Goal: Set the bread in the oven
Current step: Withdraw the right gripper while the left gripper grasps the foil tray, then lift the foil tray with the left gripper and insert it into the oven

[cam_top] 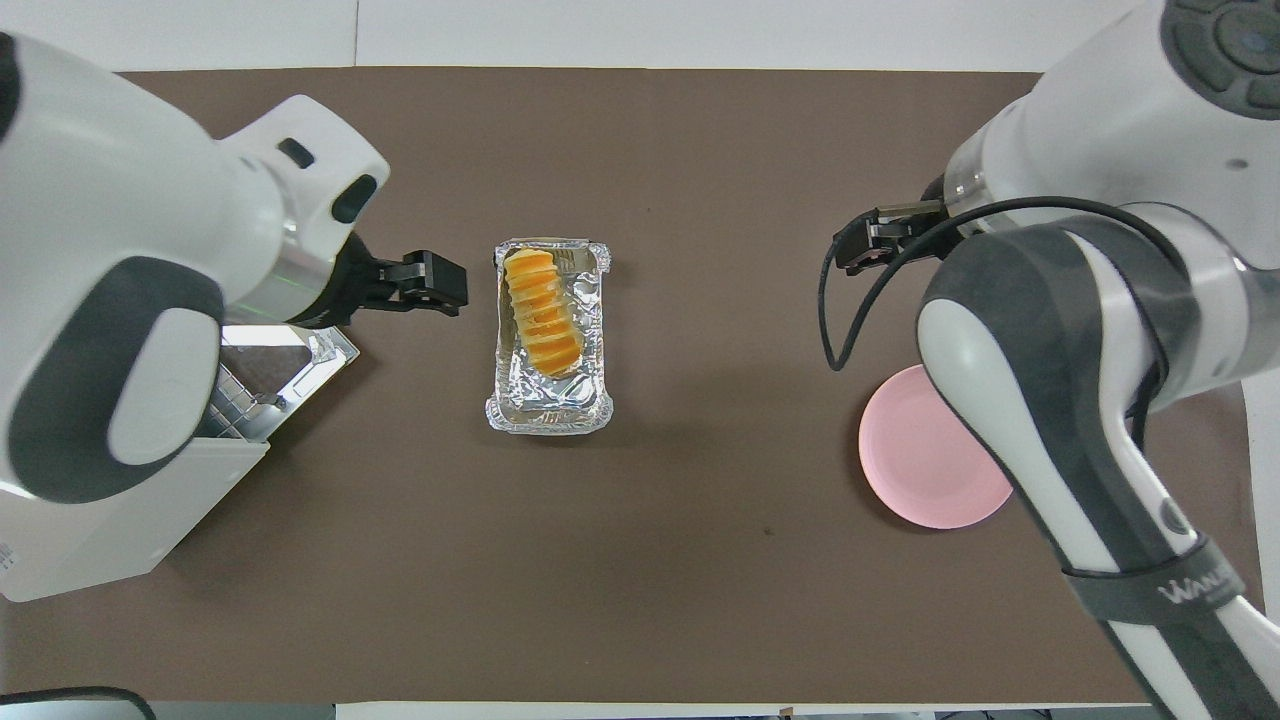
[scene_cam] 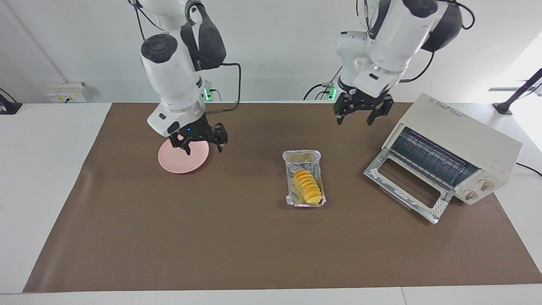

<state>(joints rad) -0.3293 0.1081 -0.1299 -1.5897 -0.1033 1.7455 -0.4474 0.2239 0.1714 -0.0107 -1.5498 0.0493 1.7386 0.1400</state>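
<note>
The bread (scene_cam: 308, 186) is a long golden-orange roll with crosswise ridges, like a twisted loaf. It lies lengthwise in a crinkled silver foil tray (scene_cam: 301, 157), a shallow rectangular pan with rounded corners. The roll fills the end of the pan farther from the robots, and bare wrinkled foil shows at the nearer end. The tray sits near the middle of a matte brown mat (scene_cam: 237, 245) that covers most of the white counter (scene_cam: 42, 169).

Toward the left arm's end of the counter stands the oven (scene_cam: 461, 142), a small cream-white box set at an angle. Its glass door (scene_cam: 406, 186), framed in shiny metal, is dropped flat onto the mat. A dark wire rack (scene_cam: 427, 159) shows inside, with nothing on it, and two round knobs (scene_cam: 477, 189) sit on the front panel.

Toward the right arm's end lies a smooth round pink plate (scene_cam: 186, 161), with nothing on it that can be seen.

The left end effector (scene_cam: 360, 114) hangs in the air over the mat between tray and oven, its fingers spread and holding nothing. The right end effector (scene_cam: 199, 142) hangs over the mat beside the plate, its fingers also spread and holding nothing.
</note>
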